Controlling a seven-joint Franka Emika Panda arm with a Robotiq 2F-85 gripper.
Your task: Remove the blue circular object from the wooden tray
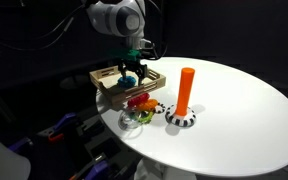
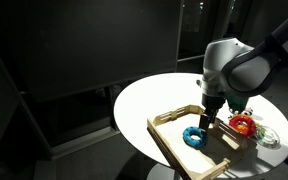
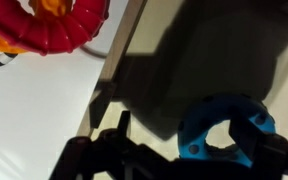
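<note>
1. claw (image 2: 206, 120) hangs low over the tray (image 2: 174, 114), tips just beside the blue ring (image 2: 195, 137). it's wide open, w/ the tips spread apart in the wrist view.
2. blue ring lies flat on the tray floor, inside the walls, and doesn't look lifted afaict. in the wrist view the blue ring (image 3: 224, 140) shows at bottom right, off-centre, w/ dark claw parts across its edge.
3. step in hand, imo: line up & grab. shift so the ring's rim sits between the tips, one tip through the hole and one outside. it's a flat ring, so pinching one side of the rim will prob hold better than spanning the whole thing.
4. go down till the tips nearly touch the tray floor. the ring is thin, and closing too high will likely skid off the top.
5. mind the tray wall (image 3: 112, 75), which is near the claw. lift straight up past the wall before moving sideways, or the ring may snag.
6. red ring (image 2: 242, 123) sits outside the tray on the white table (image 2: 144, 100), so leave it. for the drop, pick bare table away from it & the orange peg (image 1: 185, 90).
</note>
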